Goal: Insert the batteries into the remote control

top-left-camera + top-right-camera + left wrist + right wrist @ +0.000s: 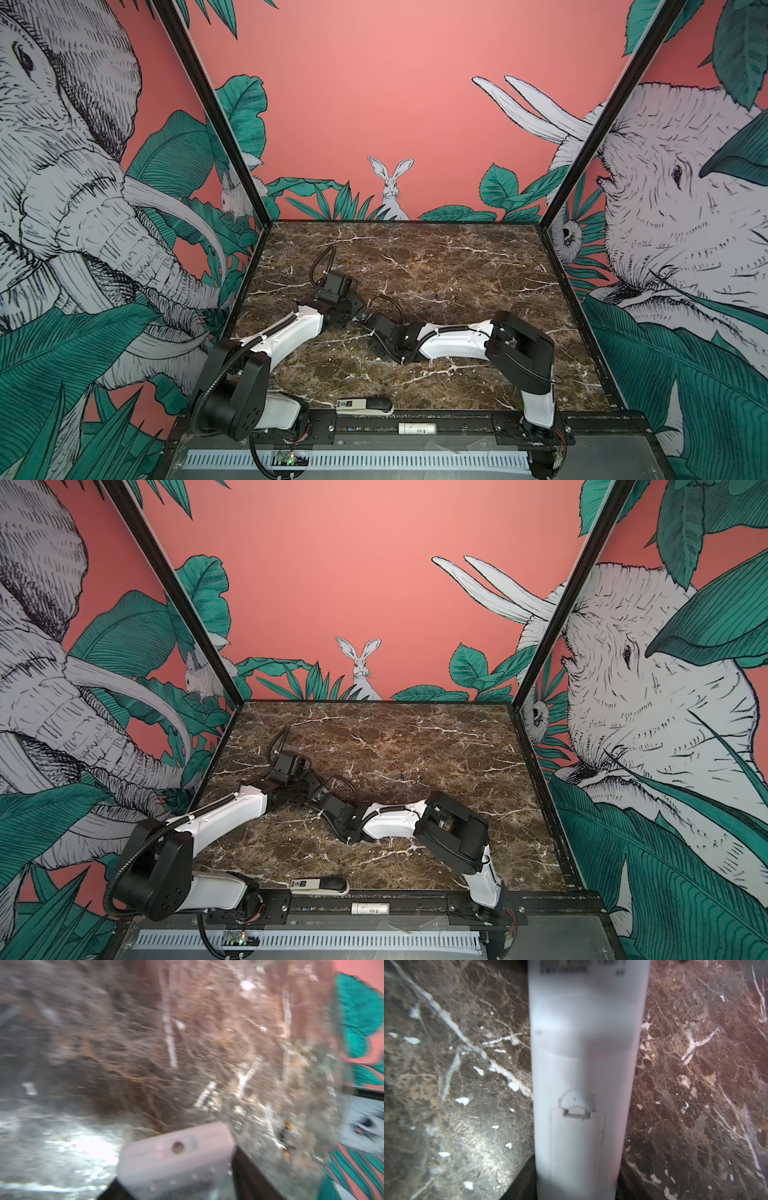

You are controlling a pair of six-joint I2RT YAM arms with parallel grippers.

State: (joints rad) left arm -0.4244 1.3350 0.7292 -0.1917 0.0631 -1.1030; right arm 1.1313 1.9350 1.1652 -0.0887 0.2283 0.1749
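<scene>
Both top views looked down from the near edge over the whole worktop toward the back wall. Left wrist view, blurred, faced the worktop low. Right wrist view sat close above the remote control.

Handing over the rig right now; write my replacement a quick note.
Left gripper: jaws unreadable, wrist view blurred.
Right gripper: shut on the slim white rectangular remote control, back up, battery cover closed.
Two tiny dark cylindrical batteries: loose on the brown marble table, right of the grippers.
Done: remote grasped. To do: open cover, load both batteries.
</scene>
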